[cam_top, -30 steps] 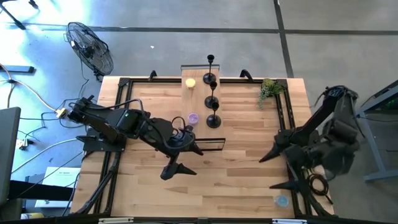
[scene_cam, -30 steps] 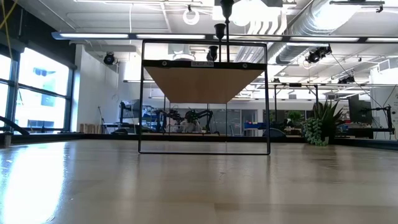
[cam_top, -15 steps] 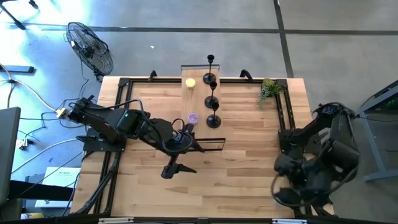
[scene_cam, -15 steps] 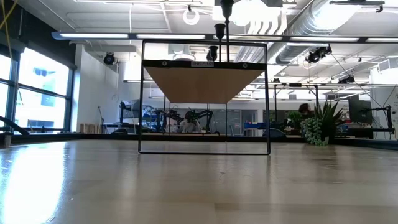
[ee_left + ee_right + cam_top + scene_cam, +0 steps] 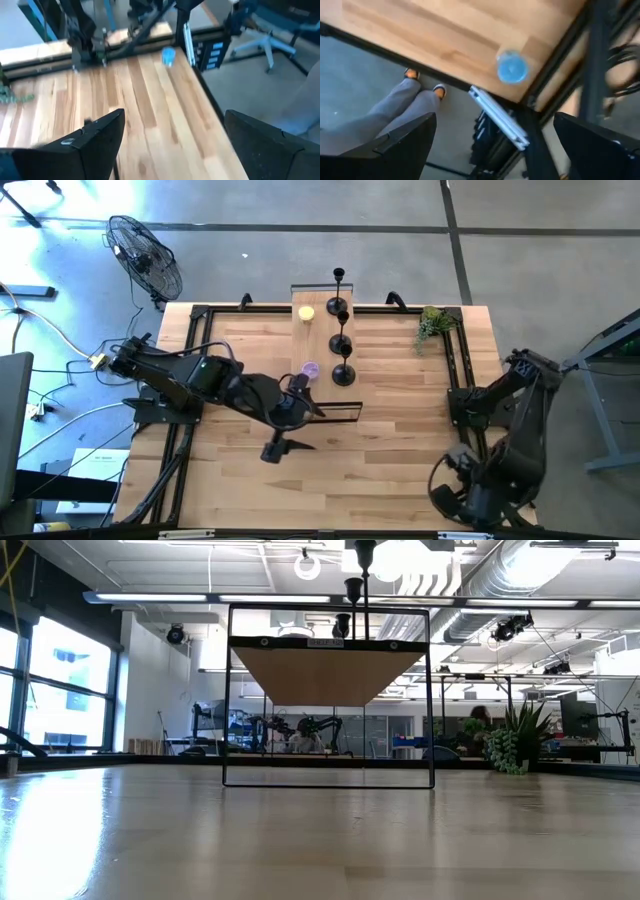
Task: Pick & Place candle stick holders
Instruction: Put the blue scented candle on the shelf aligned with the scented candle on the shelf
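The black candle stick holders (image 5: 342, 345) stand in a row at the table's far middle, on their disc bases; the low view shows their stems (image 5: 352, 590) above a raised wooden shelf (image 5: 330, 670). My left gripper (image 5: 290, 432) hovers open above the table's middle, on the near side of the row, with nothing between its fingers (image 5: 172, 145). My right gripper (image 5: 495, 145) is open and points down over the table's near right corner; in the high view its arm (image 5: 500, 460) covers it.
A yellow object (image 5: 305, 312) and a purple one (image 5: 310, 368) lie left of the row. A green plant sprig (image 5: 432, 325) sits far right. A thin black frame (image 5: 335, 412) lies beside my left gripper. A blue disc (image 5: 512, 67) marks the near right corner; a person's legs (image 5: 395, 100) stand below.
My right arm has swung toward the table's near right corner and sunk, its gripper rolling and tipping from roughly level to pointing down, still open. My left gripper has rolled a little in place. The holders have not moved.
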Motion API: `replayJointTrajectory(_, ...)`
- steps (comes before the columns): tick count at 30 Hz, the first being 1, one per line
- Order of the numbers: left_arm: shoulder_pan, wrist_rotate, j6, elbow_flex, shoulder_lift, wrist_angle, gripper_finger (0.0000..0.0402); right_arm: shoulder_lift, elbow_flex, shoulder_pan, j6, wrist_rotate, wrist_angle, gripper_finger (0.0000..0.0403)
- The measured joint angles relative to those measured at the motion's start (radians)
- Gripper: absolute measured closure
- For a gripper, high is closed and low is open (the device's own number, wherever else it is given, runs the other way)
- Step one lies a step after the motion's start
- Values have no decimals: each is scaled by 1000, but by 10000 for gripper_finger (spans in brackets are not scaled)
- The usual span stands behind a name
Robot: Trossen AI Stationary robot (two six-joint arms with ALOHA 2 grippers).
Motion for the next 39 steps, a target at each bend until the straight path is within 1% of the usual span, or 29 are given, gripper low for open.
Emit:
replayJointTrajectory(4,0,0,8,0,0,-59,64,1,-136,-12,-13,4,148,4)
replayJointTrajectory(7,0,2,15,0,0,-73,64,0,-221,-13,-8,1,284,4)
replayJointTrajectory(11,0,5,23,0,0,-75,64,0,-299,-12,-22,38,509,4)
replayJointTrajectory(13,0,5,25,0,0,-74,64,0,-326,-12,-20,41,563,4)
replayJointTrajectory(18,0,5,22,0,0,-68,64,0,-367,-8,-15,29,561,4)
replayJointTrajectory(21,0,6,14,0,0,-61,64,0,-369,-10,-20,58,557,4)
replayJointTrajectory(26,-1,8,-5,0,0,-44,64,-4,-368,-7,-57,62,556,4)
replayJointTrajectory(30,0,7,-11,0,0,-20,64,-4,-368,-8,-105,117,564,4)
replayJointTrajectory(32,0,7,-11,0,0,-3,64,-4,-368,-12,-78,134,586,4)
replayJointTrajectory(34,0,7,-10,0,0,8,64,-4,-367,-19,-45,117,622,4)
replayJointTrajectory(39,0,-29,-5,0,0,8,64,-4,-367,0,-54,151,590,4)
